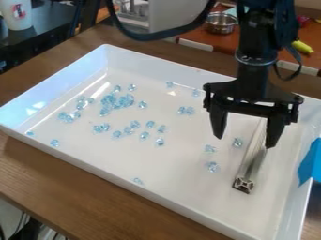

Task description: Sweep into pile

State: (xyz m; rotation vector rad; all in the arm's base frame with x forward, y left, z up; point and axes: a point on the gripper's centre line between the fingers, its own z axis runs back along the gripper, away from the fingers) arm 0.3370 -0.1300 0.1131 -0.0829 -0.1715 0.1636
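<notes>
Above the tray (179,178), the gripper (244,141) hangs spread about the bar (249,164), presumably to pinch it for herding the scattered beads (110,101).

Bright, soft light falls across the white rectangular plastic tray (182,183). Glare patches and a pale streak lie along its left inner side, with a small bright spot farther back on its floor. The translucent light-blue pieces (117,101) glint, and highlights run along the silvery metal bar (251,159). Shadow darkens the brown wooden surface (75,201) below the tray's left corner; the black gripper (245,141) reads nearly as a silhouette.
</notes>
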